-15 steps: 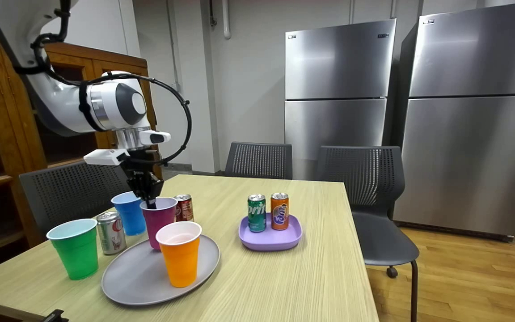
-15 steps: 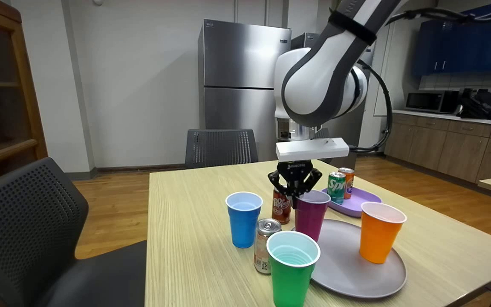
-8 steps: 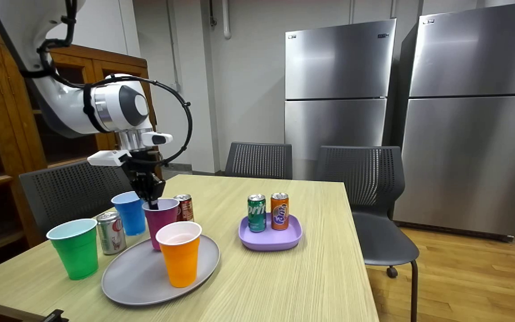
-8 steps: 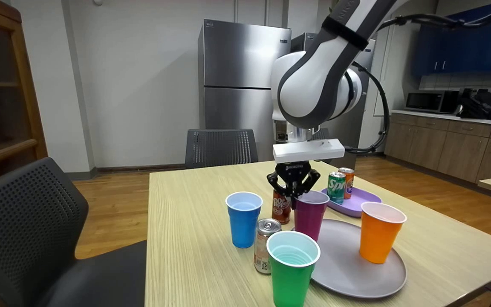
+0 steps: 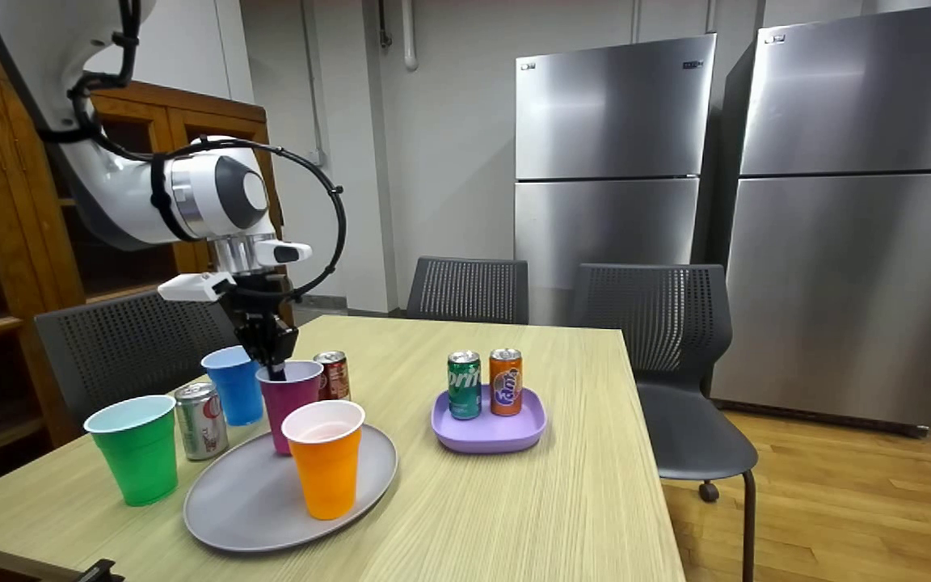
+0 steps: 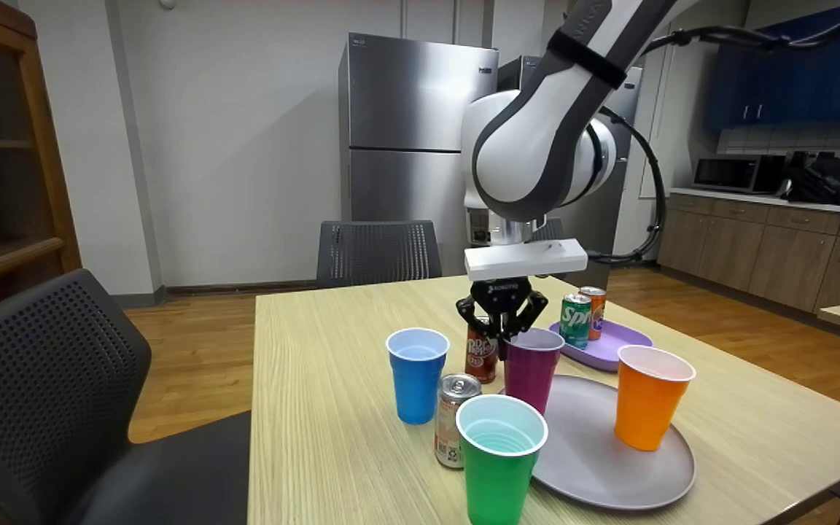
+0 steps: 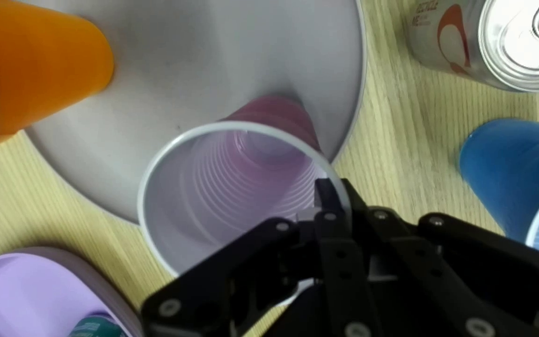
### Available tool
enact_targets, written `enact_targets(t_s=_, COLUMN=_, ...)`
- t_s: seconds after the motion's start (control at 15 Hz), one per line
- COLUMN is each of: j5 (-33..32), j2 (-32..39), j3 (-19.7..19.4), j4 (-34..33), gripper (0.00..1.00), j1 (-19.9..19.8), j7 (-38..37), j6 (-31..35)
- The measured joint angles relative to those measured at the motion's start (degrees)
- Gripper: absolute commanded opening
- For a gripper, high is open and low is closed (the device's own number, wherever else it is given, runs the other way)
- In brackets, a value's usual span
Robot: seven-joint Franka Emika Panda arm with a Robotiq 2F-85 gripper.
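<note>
A magenta cup with a white rim (image 5: 292, 408) is upright over the back part of a round grey plate (image 5: 239, 505). My gripper (image 7: 341, 194) is starting to open on the cup's wall at the rim, one finger inside and the other outside. Both exterior views show the fingers coming down at the rim from above. Whether the cup's base rests on the plate or hovers just over it, I cannot tell. An orange cup (image 6: 650, 408) stands on the same plate, apart from the magenta one. The wrist view shows the magenta cup's inside, with no object visible in it.
Beside the plate stand a blue cup (image 6: 416, 375), a green cup (image 6: 500, 467), a silver can (image 6: 456, 430) and a Dr Pepper can (image 6: 480, 354) close behind the gripper. A lilac tray (image 5: 490, 440) bears a Sprite can (image 5: 464, 384) and a Fanta can (image 5: 506, 380). Chairs surround the table.
Gripper and magenta cup together have shifted very slightly sideways and a touch lower, with almost no motion in the last half second. The grip on the rim is starting to loosen.
</note>
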State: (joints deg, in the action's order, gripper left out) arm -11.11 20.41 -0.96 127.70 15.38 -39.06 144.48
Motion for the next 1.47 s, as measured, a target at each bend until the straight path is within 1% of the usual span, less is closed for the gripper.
enact_targets(t_s=0.27, j5=0.0, j2=0.02, j3=-0.03, j4=-0.13, gripper=0.63, j1=0.01, j7=-0.57, j6=-0.49)
enact_targets(t_s=0.47, j5=0.0, j2=-0.02, j3=-0.03, j4=-0.57, gripper=0.87, j1=0.08, j7=-0.9, j6=-0.8)
enact_targets(t_s=0.6, j5=0.0, j2=-0.15, j3=-0.03, j4=-1.07, gripper=0.99, j1=0.2, j7=-0.95, j6=-0.96)
enact_targets(t_s=1.47, j5=-2.03, j2=-1.9, j3=-0.18, j4=-4.9, gripper=1.0, j1=0.77, j7=-3.42, j6=-1.94)
